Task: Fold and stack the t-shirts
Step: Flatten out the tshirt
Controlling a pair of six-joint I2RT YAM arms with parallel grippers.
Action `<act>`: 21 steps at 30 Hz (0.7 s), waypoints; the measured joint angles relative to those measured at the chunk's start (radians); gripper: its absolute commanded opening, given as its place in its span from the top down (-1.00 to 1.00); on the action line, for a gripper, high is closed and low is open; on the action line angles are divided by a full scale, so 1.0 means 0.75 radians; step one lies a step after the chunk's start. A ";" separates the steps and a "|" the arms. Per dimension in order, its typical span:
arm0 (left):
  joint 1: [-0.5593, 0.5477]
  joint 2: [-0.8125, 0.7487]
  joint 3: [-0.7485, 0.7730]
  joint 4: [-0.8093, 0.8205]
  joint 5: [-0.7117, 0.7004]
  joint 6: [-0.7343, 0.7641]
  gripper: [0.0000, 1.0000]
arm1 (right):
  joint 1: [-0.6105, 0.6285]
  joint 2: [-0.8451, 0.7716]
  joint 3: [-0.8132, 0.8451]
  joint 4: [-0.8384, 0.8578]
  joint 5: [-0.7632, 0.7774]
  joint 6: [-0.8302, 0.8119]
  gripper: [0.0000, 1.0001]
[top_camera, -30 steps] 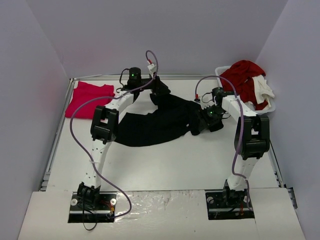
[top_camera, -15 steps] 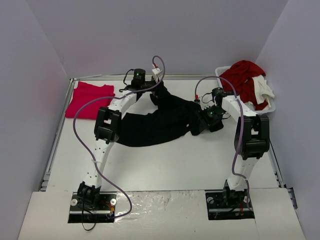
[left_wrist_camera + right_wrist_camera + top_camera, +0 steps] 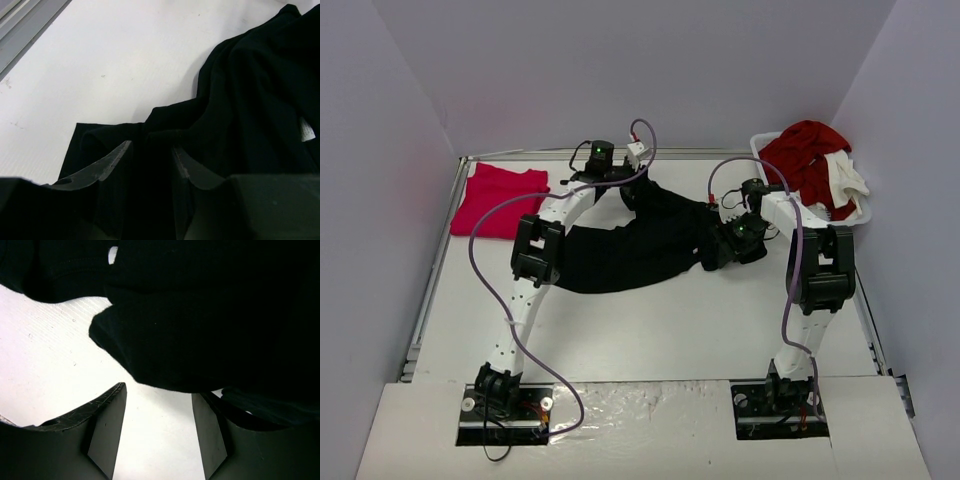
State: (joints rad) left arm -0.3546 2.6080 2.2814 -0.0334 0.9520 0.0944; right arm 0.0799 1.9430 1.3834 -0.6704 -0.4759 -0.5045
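Note:
The black t-shirt (image 3: 630, 250) lies crumpled across the middle of the table. My left gripper (image 3: 632, 188) is at its far edge. In the left wrist view the gripper (image 3: 150, 147) has a fold of the black cloth (image 3: 250, 100) between its fingers and is partly open. My right gripper (image 3: 716, 250) is at the shirt's right edge. In the right wrist view it (image 3: 157, 390) is open, with bare table between the fingers and the black cloth (image 3: 200, 315) just beyond the tips. The pink-red t-shirt (image 3: 500, 198) lies flat at the far left.
A white basket (image 3: 861, 214) at the far right holds a heap of red cloth (image 3: 810, 150) and white cloth. A metal rail runs along the table's left and far edges. A white label (image 3: 307, 131) shows on the black shirt.
My left gripper has moved a little to the right along the far edge of the black shirt. My right arm has shifted slightly left toward the shirt.

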 measured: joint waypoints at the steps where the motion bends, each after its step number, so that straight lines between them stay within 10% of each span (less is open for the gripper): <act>1: -0.001 0.005 0.000 0.012 0.003 -0.009 0.33 | 0.001 0.000 0.000 0.000 0.000 -0.001 -0.01; 5: -0.008 0.040 0.016 0.086 0.033 -0.093 0.42 | 0.001 0.002 0.000 0.000 0.002 -0.004 -0.01; 8: -0.012 0.055 0.018 0.106 0.045 -0.135 0.93 | 0.001 0.005 0.000 0.000 0.005 -0.004 -0.01; 21: -0.022 0.017 0.014 -0.030 -0.111 -0.064 0.95 | 0.012 0.012 -0.005 -0.004 0.011 -0.015 -0.07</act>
State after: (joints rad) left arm -0.3710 2.6209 2.2921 -0.0559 0.8688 0.0463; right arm 0.0887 1.9522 1.3796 -0.6735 -0.4679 -0.5159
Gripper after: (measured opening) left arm 0.031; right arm 0.518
